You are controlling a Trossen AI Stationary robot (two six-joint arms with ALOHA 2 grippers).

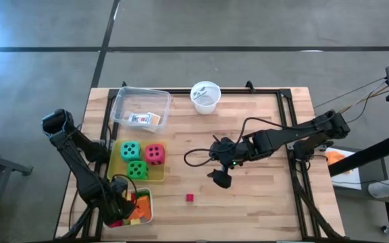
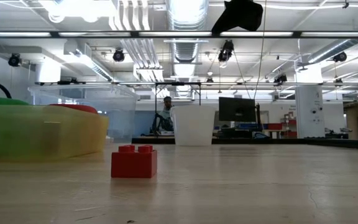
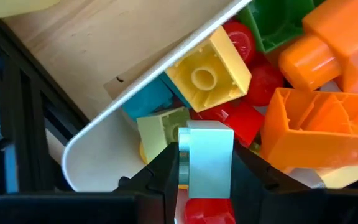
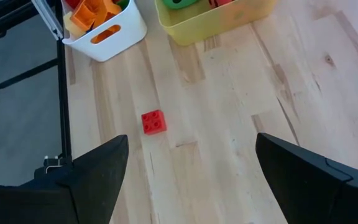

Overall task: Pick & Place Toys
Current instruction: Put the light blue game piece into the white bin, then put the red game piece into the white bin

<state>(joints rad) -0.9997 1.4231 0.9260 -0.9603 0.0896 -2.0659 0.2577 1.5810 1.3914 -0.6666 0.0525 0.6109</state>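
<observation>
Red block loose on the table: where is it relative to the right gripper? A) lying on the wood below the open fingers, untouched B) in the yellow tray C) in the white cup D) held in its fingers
A: the red block lies alone on the bare table, with the right gripper open above it and not touching.

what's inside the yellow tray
Three foam dice sit in the yellow tray: a teal die, a pink die and a green die. Anything beneath them is covered.
</observation>
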